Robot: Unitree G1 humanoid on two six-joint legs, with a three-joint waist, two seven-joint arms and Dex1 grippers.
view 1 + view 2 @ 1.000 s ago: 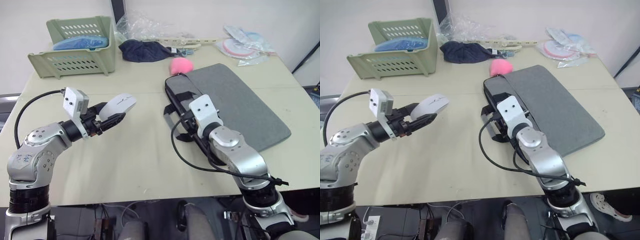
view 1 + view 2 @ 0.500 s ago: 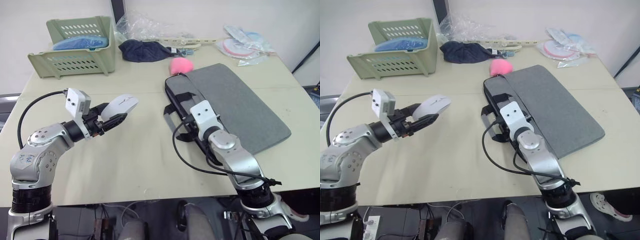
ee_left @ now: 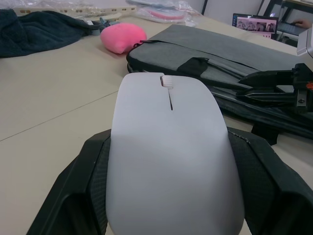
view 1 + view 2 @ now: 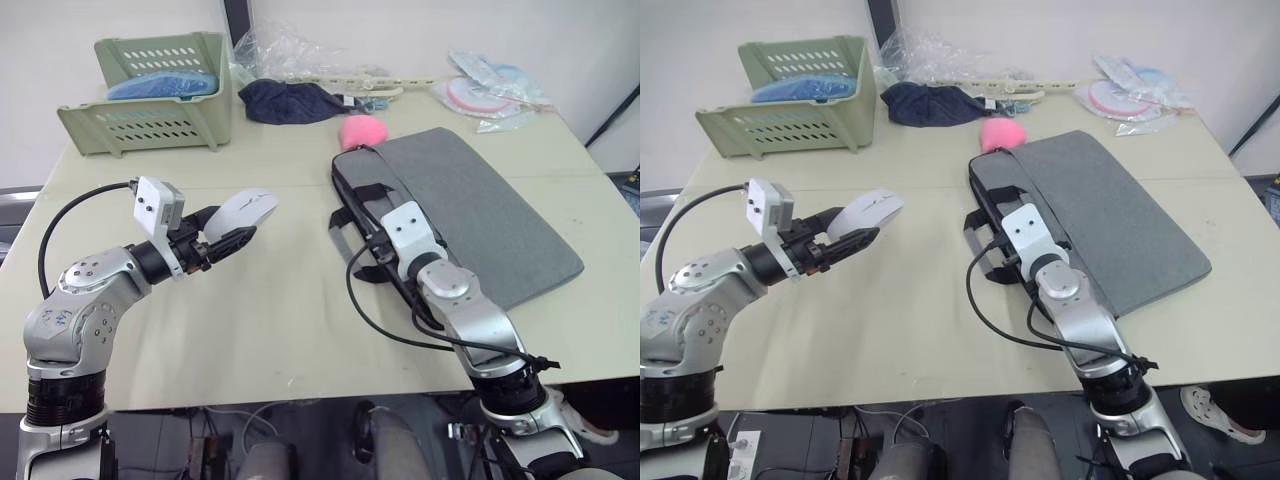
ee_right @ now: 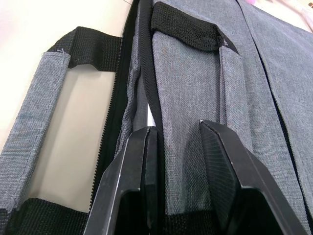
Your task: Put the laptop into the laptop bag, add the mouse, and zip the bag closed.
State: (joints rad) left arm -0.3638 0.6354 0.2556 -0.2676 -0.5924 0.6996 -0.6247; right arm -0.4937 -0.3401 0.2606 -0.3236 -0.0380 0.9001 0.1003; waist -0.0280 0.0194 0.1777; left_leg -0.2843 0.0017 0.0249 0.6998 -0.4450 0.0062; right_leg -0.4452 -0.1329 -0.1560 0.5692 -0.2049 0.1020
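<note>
My left gripper [image 4: 235, 226] is shut on the white mouse [image 4: 246, 208] and holds it well above the table, left of the laptop bag [image 4: 480, 210]. The grey bag lies flat on the right side of the table, with its black handles [image 4: 347, 216] and zipper edge facing the mouse. A pink pompom [image 4: 362, 130] sits at its far corner. My right gripper [image 5: 178, 142] is at the bag's open left edge. One finger [image 5: 143, 171] is inside the opening and the other finger [image 5: 222, 166] rests on the top flap, which lies between them. The laptop is hidden.
A green basket [image 4: 150, 100] with something blue in it stands at the back left. A dark blue cloth bundle [image 4: 285, 100] and clear plastic packets [image 4: 490, 90] lie along the far edge. Bare table [image 4: 290, 300] stretches between the mouse and the bag.
The left gripper has kept the mouse almost in place. The right arm has shifted its elbow while its gripper stays at the bag's edge.
</note>
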